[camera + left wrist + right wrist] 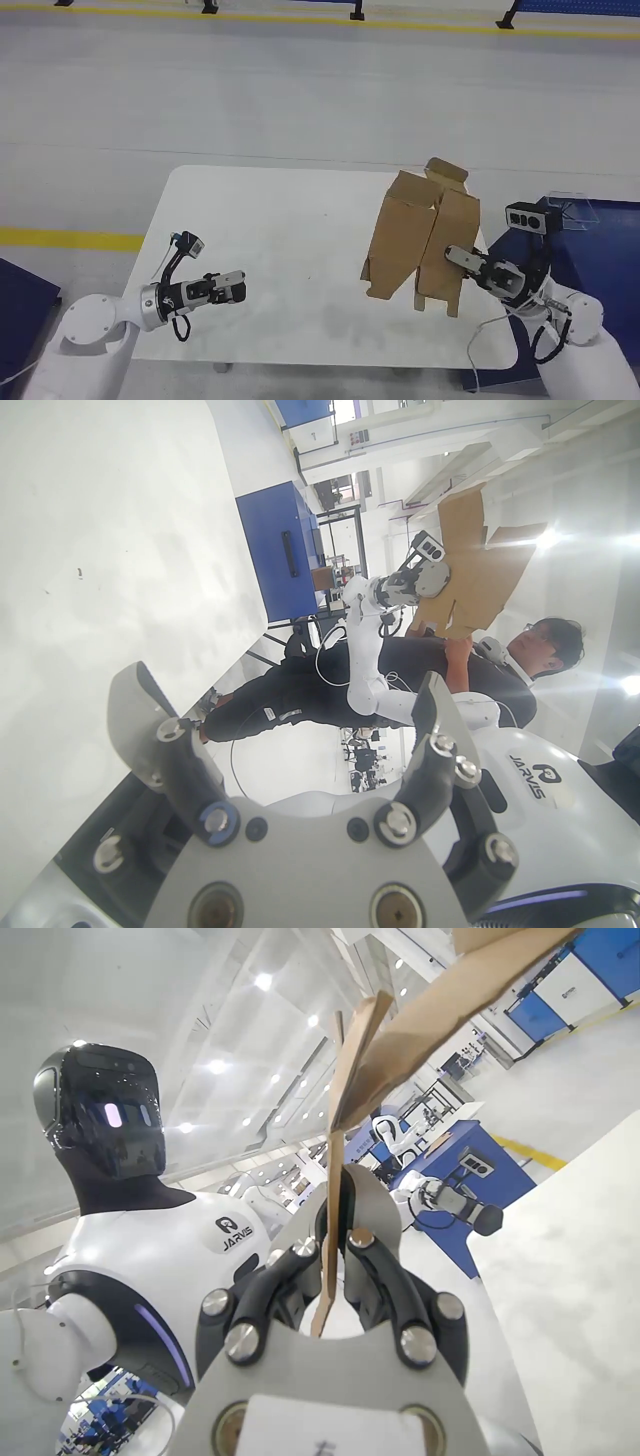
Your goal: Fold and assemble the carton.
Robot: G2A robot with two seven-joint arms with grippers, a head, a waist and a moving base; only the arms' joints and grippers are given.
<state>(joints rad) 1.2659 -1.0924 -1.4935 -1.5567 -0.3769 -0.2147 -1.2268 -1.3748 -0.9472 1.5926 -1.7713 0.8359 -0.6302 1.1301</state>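
In the top view the brown carton (420, 240) stands upright and partly unfolded over the table's (280, 220) right end. The right gripper (458, 256) pinches its side panel, and the left gripper (240, 288) is over the table's left front, well apart from the carton. In the left wrist view the left gripper (285, 695) has its fingers spread wide on nothing above the table (100, 525), with the carton (475, 570) far across it. In the right wrist view the right gripper (335, 1208) is clamped on a thin cardboard edge of the carton (400, 1048), above the table (575, 1228).
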